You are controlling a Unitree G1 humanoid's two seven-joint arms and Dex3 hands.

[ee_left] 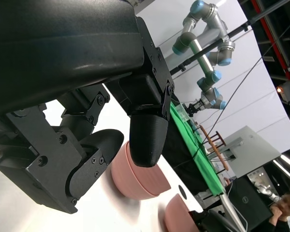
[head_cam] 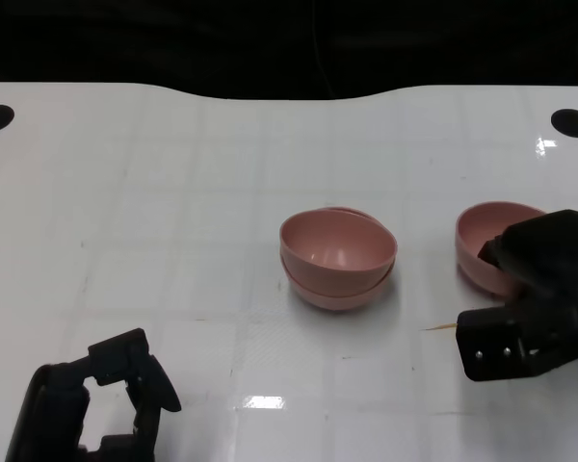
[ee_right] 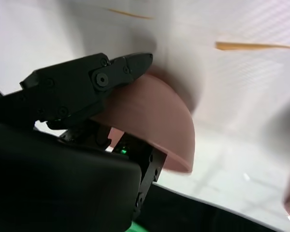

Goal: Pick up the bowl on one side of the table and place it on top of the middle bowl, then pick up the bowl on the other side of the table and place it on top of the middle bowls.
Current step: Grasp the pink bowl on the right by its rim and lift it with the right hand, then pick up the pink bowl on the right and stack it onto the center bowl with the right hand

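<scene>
White gridded surface point(head_cam: 173, 221); two stacked pink bowls point(head_cam: 338, 258) at centre. Right hand point(head_cam: 530, 298) closing on pink plastic bowl point(head_cam: 486, 241) at right. Left hand point(head_cam: 96, 399) near-left, fingers apart, holding nothing

Left hand point(head_cam: 96, 399) low at the near left, fingers point(head_cam: 146, 371) curled over toward the palm, apart from one another, nothing between them. In the left wrist view, a thick black fingertip point(ee_left: 147, 137) pointing down beside a rounded one point(ee_left: 94, 157), a gap between the two. Right hand point(head_cam: 530, 298) at the near right, turned inward. In the right wrist view, upper fingers point(ee_right: 94, 79) lay across the outer wall of the pink bowl point(ee_right: 150, 118), lower part under its rim.
</scene>
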